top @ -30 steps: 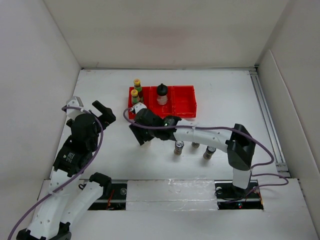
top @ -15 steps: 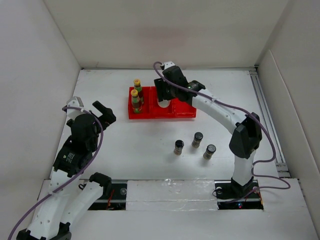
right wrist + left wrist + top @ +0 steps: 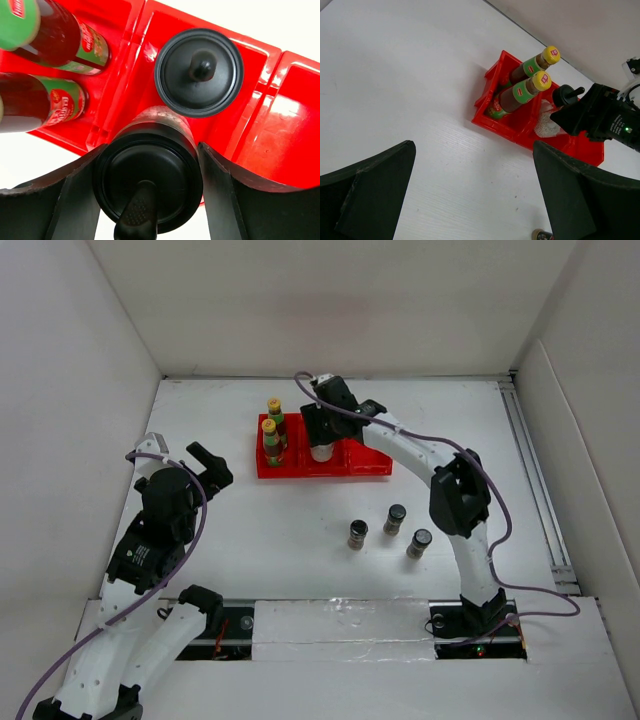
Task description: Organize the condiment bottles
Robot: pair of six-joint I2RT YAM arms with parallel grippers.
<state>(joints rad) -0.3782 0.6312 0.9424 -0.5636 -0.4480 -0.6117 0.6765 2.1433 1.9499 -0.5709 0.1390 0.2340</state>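
My right gripper [image 3: 148, 192] is pinched on a squat white jar with a black knobbed lid [image 3: 148, 175], one finger pressed against each side of the lid, at the near wall of the middle compartment of the red plastic three-compartment tray [image 3: 371, 457]. I cannot tell from any view whether the jar's base rests on the tray floor. Just beyond it, in the same middle compartment, stands a second black-lidded jar [image 3: 199, 72]; the two lids look very close through my wrist camera, though I cannot say they touch. In the left end compartment two tall yellow-capped bottles with red-green labels stand side by side, the farther one [image 3: 275, 408] and the nearer one [image 3: 269, 430]. Out on the white table [image 3: 250, 530], well apart from the tray and nearer my bases, three small dark-capped shakers stand upright in a loose row: the left one [image 3: 358, 533], the middle one [image 3: 395, 518] and the right one [image 3: 419, 542]. My left gripper [image 3: 470, 200] hangs above bare table to the left of the tray, its fingers [image 3: 370, 195] spread wide with nothing between them.
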